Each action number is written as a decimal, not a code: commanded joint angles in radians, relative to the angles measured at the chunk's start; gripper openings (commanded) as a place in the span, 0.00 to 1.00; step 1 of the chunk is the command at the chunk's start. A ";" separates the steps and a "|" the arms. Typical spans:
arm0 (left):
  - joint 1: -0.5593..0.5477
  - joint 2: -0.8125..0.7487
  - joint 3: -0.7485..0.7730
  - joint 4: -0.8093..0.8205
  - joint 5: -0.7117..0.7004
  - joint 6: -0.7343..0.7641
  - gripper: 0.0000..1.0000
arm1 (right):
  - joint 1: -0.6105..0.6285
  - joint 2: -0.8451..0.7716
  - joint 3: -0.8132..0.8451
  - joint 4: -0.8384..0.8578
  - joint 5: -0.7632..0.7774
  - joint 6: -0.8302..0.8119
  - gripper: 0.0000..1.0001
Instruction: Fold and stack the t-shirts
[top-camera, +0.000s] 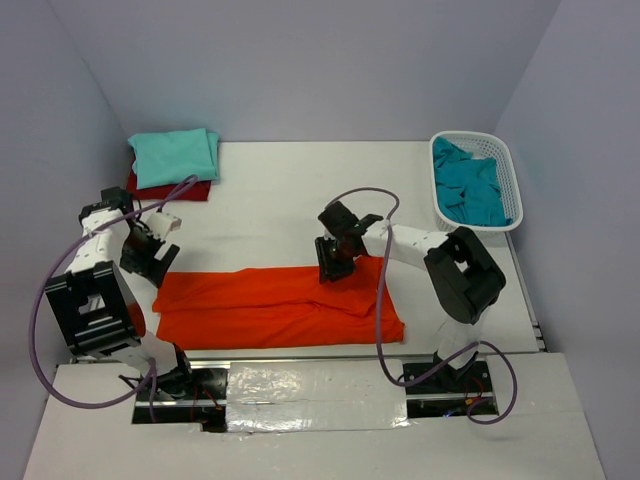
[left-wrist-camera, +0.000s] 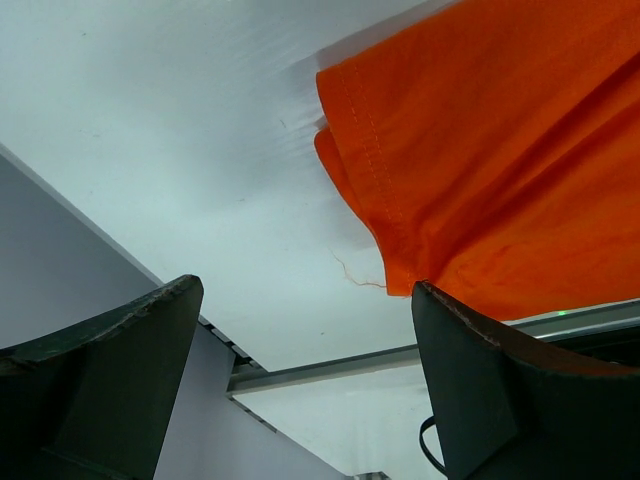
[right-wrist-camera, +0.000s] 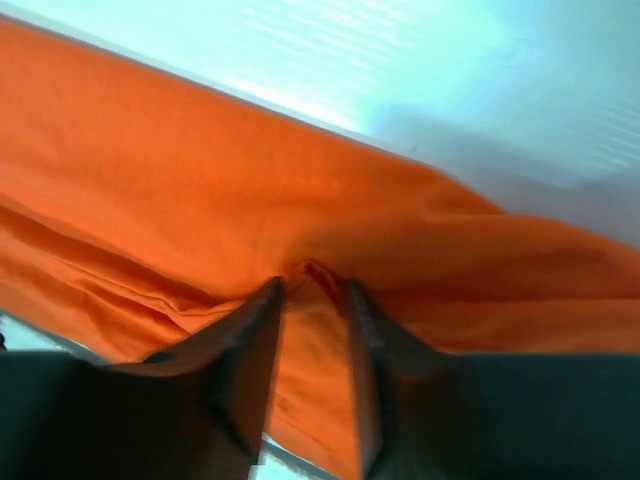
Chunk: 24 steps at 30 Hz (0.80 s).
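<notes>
Orange t-shirt (top-camera: 270, 305) with right pincer (top-camera: 335, 268) closing on it (left pincer (top-camera: 156, 272) gaping).

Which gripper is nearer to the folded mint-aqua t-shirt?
Left. The left gripper, open, is close in front of the mint-aqua t-shirt; the right gripper is farther right, closing on the orange t-shirt.

We are holding our left gripper (top-camera: 152, 268) wide open at nine o'clock; our right gripper (top-camera: 334, 270) is closing near centre.
</notes>
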 joint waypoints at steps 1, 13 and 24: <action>0.001 0.018 0.025 -0.016 0.002 -0.026 0.98 | 0.020 0.014 0.034 0.036 -0.016 0.003 0.35; 0.001 0.046 0.130 -0.048 0.062 -0.045 0.98 | 0.117 -0.171 -0.061 -0.046 0.011 0.049 0.00; -0.062 0.018 0.222 -0.076 0.171 -0.027 0.99 | 0.342 -0.262 -0.159 -0.066 -0.052 0.095 0.27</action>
